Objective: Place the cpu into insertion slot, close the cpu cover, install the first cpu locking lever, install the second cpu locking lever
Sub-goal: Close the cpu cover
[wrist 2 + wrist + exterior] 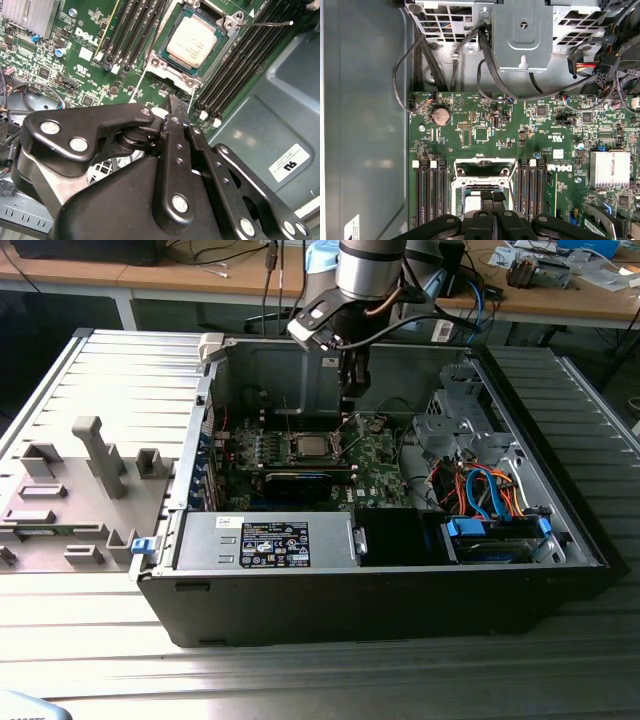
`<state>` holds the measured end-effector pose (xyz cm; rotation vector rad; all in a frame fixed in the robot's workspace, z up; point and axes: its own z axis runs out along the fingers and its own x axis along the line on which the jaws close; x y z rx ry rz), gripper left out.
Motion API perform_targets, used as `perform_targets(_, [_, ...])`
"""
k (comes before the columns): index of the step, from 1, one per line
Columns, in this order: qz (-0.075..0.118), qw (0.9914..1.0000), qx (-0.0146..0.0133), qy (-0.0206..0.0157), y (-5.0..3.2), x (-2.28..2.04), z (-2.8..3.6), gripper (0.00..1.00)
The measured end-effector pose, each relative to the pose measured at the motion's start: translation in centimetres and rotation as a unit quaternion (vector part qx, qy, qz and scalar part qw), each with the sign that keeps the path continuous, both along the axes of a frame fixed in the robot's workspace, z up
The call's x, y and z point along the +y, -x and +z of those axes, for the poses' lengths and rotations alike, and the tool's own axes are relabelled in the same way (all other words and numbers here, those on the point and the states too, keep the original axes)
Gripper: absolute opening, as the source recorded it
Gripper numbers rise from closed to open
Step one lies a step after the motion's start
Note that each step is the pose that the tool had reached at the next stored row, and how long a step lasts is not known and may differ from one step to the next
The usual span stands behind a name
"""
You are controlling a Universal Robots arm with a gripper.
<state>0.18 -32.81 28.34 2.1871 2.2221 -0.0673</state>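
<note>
The gripper (176, 102), fingers pressed together and empty, hovers just beside the slot (227, 23), where the cpu (192, 42) sits with the cover still raised, so the cover-closing step seems in hand, calling for precise contact on that raised frame.

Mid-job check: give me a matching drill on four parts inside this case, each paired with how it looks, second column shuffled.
Things:
1 cpu
2 memory slots
3 heatsink
4 coin battery

Looks:
A long, narrow, black
B finned silver block
C small round disc
D flat square, dull silver top

Pairs: 1-D, 2-A, 3-B, 4-C
</note>
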Motion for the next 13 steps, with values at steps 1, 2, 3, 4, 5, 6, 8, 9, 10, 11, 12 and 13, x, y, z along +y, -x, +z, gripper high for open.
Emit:
perform_targets(1, [0.000,1.00000,0.0000,0.0000,-0.04,0.00,0.00,0.11])
perform_targets(2, [0.000,1.00000,0.0000,0.0000,-0.08,0.00,-0.01,0.11])
perform_targets(3, [0.000,1.00000,0.0000,0.0000,-0.12,0.00,-0.01,0.11])
perform_targets(4, [0.000,1.00000,0.0000,0.0000,-0.20,0.00,-0.02,0.11])
perform_targets(5, [0.000,1.00000,0.0000,0.0000,-0.24,0.00,-0.02,0.11])
perform_targets(6, [0.000,1.00000,0.0000,0.0000,-0.28,0.00,-0.03,0.11])
perform_targets(8, [0.000,1.00000,0.0000,0.0000,-0.35,0.00,-0.03,0.11])
perform_targets(9, [0.000,1.00000,0.0000,0.0000,-0.40,0.00,-0.04,0.11])
perform_targets(10, [0.000,1.00000,0.0000,0.0000,-0.48,0.00,-0.05,0.11])
perform_targets(11, [0.000,1.00000,0.0000,0.0000,-0.53,0.00,-0.05,0.11])
perform_targets(12, [0.000,1.00000,0.0000,0.0000,-0.56,0.00,-0.06,0.11])
perform_targets(13, [0.000,1.00000,0.0000,0.0000,-0.62,0.00,-0.06,0.11])
